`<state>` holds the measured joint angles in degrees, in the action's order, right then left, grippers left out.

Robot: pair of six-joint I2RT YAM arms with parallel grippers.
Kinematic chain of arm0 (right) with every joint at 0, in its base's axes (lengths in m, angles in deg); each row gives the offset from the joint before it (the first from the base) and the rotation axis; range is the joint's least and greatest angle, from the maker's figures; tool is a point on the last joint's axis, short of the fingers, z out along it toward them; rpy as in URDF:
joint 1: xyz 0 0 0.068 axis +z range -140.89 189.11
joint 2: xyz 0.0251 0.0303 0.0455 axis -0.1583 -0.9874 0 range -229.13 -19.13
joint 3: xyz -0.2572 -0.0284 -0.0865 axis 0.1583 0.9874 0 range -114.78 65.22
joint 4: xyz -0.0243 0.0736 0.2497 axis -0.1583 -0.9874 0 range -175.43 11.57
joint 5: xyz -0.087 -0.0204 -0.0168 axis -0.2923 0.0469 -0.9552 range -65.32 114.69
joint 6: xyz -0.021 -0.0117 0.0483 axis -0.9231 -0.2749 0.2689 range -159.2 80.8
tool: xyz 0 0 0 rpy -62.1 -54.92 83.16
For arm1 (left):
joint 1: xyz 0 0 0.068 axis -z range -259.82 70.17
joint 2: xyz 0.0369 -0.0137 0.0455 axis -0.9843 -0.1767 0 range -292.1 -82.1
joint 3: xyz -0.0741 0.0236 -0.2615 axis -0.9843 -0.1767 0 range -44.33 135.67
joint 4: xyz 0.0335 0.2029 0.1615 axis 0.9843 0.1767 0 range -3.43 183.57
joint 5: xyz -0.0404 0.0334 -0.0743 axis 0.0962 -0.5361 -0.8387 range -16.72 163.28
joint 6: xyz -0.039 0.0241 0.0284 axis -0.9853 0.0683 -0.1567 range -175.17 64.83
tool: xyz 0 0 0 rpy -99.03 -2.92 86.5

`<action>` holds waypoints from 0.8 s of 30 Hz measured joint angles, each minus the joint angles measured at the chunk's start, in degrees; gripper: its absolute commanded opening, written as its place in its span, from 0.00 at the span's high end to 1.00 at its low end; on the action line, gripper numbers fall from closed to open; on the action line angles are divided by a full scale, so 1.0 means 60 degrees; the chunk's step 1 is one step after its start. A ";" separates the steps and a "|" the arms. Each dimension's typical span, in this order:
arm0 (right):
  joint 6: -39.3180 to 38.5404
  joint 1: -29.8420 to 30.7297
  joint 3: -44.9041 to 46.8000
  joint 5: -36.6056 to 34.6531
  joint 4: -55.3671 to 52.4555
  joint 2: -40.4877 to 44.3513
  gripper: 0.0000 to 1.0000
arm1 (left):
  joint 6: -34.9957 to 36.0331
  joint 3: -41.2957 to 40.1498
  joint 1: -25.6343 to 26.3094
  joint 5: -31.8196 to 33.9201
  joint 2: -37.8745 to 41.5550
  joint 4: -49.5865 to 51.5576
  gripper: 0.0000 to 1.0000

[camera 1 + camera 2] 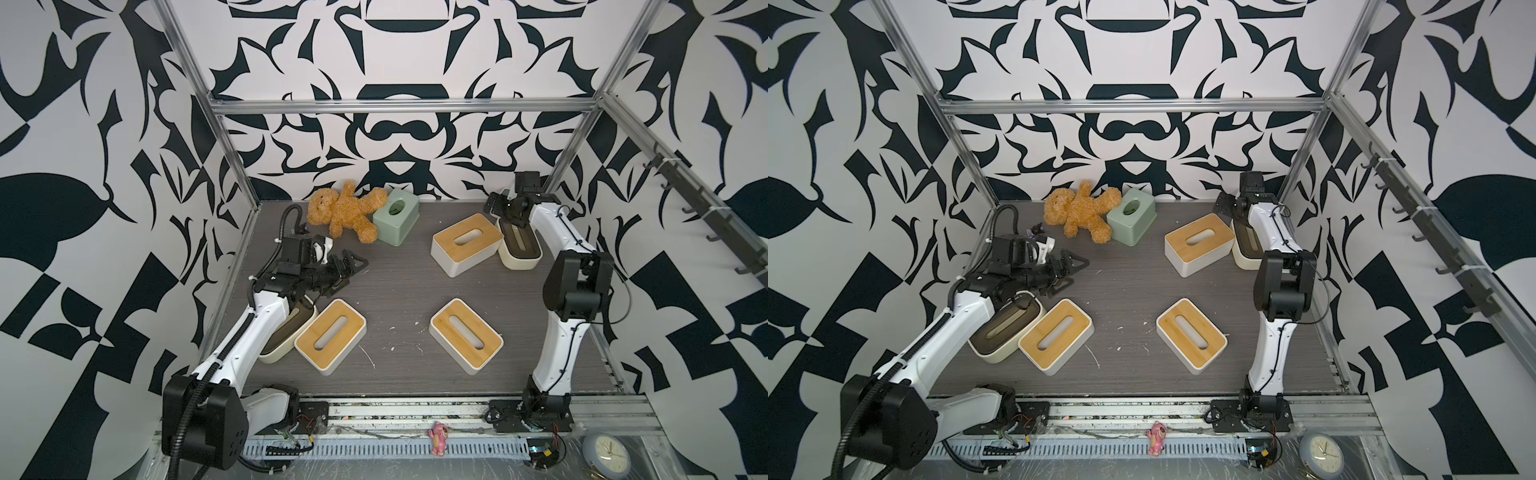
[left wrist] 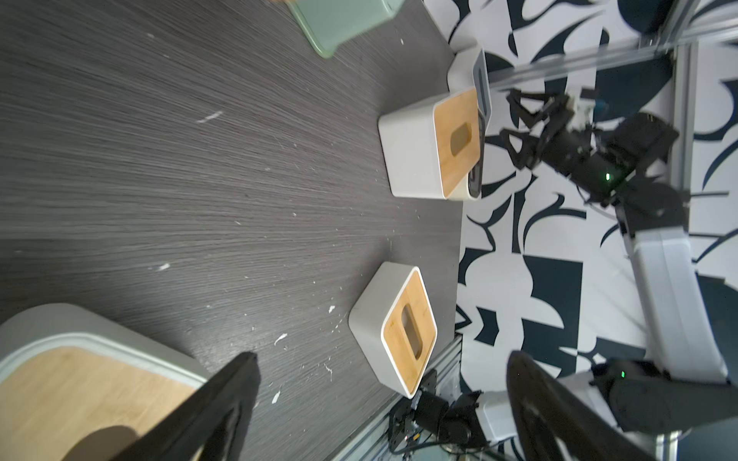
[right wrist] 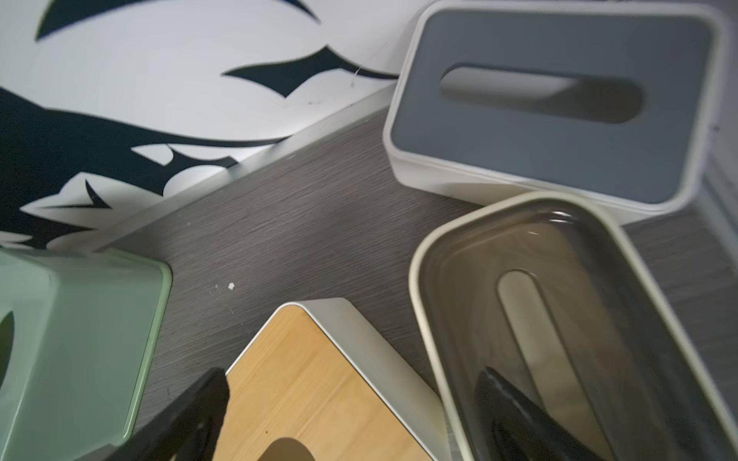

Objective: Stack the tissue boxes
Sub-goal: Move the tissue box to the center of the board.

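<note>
Three white tissue boxes with bamboo lids lie apart in both top views: near left (image 1: 330, 336), near right (image 1: 466, 336), far right (image 1: 465, 243). A sage green box (image 1: 397, 222) stands at the back. One cream box with a dark lid (image 1: 286, 336) lies under my left arm, another (image 1: 519, 245) beside the far bamboo box. A white box with a grey lid (image 3: 555, 103) sits in the back right corner. My left gripper (image 1: 349, 268) hangs open above the table's left side. Also open and holding nothing, my right gripper (image 3: 351, 375) hovers over the far bamboo box and the cream box.
A brown teddy bear (image 1: 343, 212) lies against the green box at the back. Patterned walls and aluminium posts (image 1: 232, 166) close in three sides. On the front rail stand a pink figurine (image 1: 437, 432) and a clock (image 1: 604, 453).
</note>
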<state>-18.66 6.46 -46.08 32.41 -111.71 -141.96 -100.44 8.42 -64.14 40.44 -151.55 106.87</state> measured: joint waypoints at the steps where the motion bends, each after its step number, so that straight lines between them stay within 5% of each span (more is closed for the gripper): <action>1: -0.0069 0.0000 -0.0280 0.0229 -0.0229 -0.0248 0.01 | 0.0033 0.0080 0.0244 0.0076 -0.0131 0.0000 0.01; 11: -0.0368 0.0000 -0.0987 0.1902 -0.1151 -0.0987 0.00 | 0.0004 0.0200 0.1377 0.0732 -0.1461 -0.0051 0.01; 24: -0.0568 0.0481 -0.0117 0.2867 -0.1191 -0.0637 0.00 | -0.0310 0.1450 0.1603 0.0874 -0.3289 -0.0692 0.01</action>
<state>-22.07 9.34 -46.78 49.61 -118.85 -145.78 -102.30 17.12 -54.53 45.68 -171.29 102.71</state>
